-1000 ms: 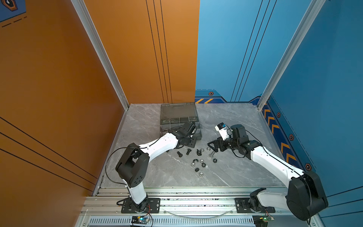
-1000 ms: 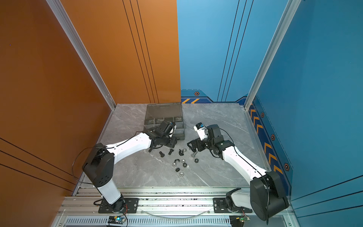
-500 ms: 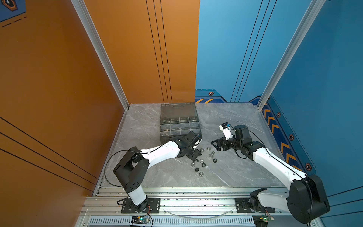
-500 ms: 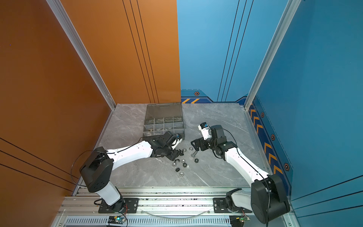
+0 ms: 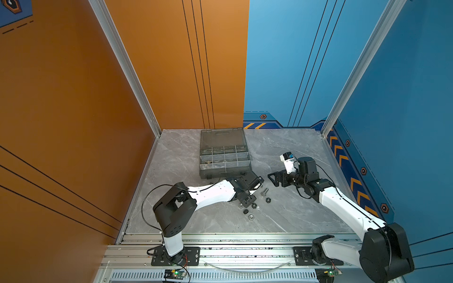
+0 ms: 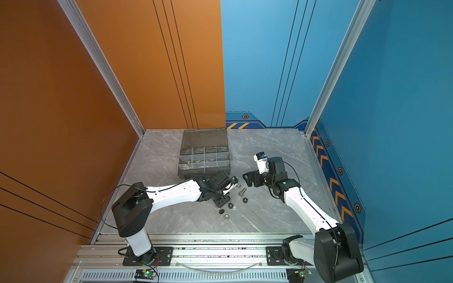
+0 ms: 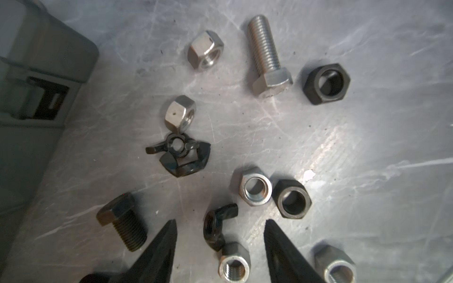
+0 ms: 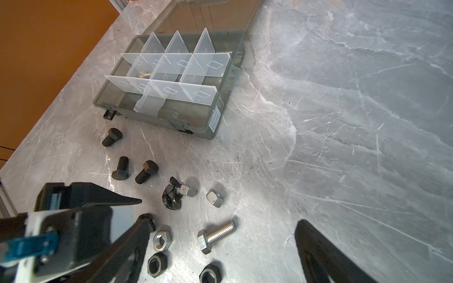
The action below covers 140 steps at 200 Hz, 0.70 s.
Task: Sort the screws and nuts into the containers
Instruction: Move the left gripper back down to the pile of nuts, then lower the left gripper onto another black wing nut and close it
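Note:
My left gripper (image 7: 220, 222) is open and low over the loose hardware, its fingers either side of a black wing nut (image 7: 212, 229) that touches a silver nut (image 7: 234, 264). More silver and black nuts (image 7: 256, 187) lie around, with a black screw (image 7: 122, 223) to one side. The silver hex-head screw (image 8: 215, 236) lies between the fingers of my right gripper (image 8: 223, 220), which hovers open above it. Three black screws (image 8: 146, 171) lie nearer the organiser case (image 8: 152, 115). Its lid is open and its containers (image 8: 196, 71) have clear dividers. In both top views the left gripper (image 5: 247, 200) is in the pile.
The case (image 5: 225, 172) stands at the back middle of the grey marble table (image 5: 294, 213), just behind both grippers (image 6: 246, 177). Orange wall on the left, blue wall on the right and behind. An aluminium rail (image 5: 232, 252) carries both arm bases at the front.
My left gripper has come away from the case front and down onto the pile of nuts. The right gripper has drifted slightly right and stayed open.

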{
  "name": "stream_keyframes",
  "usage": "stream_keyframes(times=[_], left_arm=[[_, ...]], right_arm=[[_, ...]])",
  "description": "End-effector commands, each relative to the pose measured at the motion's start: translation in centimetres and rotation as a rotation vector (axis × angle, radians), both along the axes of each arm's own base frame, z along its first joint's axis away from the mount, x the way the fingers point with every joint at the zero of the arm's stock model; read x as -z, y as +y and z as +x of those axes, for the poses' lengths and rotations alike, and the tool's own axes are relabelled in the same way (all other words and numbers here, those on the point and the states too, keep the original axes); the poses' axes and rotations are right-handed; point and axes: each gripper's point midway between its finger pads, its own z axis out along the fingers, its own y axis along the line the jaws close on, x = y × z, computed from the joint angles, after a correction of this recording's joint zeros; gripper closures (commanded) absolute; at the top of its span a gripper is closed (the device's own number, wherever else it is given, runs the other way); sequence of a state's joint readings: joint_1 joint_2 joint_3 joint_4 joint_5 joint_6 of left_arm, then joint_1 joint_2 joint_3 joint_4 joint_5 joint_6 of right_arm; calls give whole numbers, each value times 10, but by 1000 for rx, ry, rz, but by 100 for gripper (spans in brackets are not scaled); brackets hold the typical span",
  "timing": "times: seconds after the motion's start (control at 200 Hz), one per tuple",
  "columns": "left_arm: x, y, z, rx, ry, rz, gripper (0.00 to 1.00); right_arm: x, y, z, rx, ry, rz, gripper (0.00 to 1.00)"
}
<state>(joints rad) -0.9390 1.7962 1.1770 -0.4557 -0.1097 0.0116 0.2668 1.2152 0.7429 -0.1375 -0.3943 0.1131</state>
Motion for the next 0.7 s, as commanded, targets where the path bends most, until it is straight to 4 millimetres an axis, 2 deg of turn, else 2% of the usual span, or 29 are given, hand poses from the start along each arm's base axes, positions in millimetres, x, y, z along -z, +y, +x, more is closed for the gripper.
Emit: stream_keyframes(times=[0.0,0.23,0.696], left_arm=[[6,8,3,16,-25,101,41],[19,15,3,15,-13,161,43],[27,20,4,7,-10,198,47]], right_arm=[[-2,-5,2,30,-14,3,5],[-1,-6,2,34,-12,4,5],[0,-6,2,35,-9,4,5]])
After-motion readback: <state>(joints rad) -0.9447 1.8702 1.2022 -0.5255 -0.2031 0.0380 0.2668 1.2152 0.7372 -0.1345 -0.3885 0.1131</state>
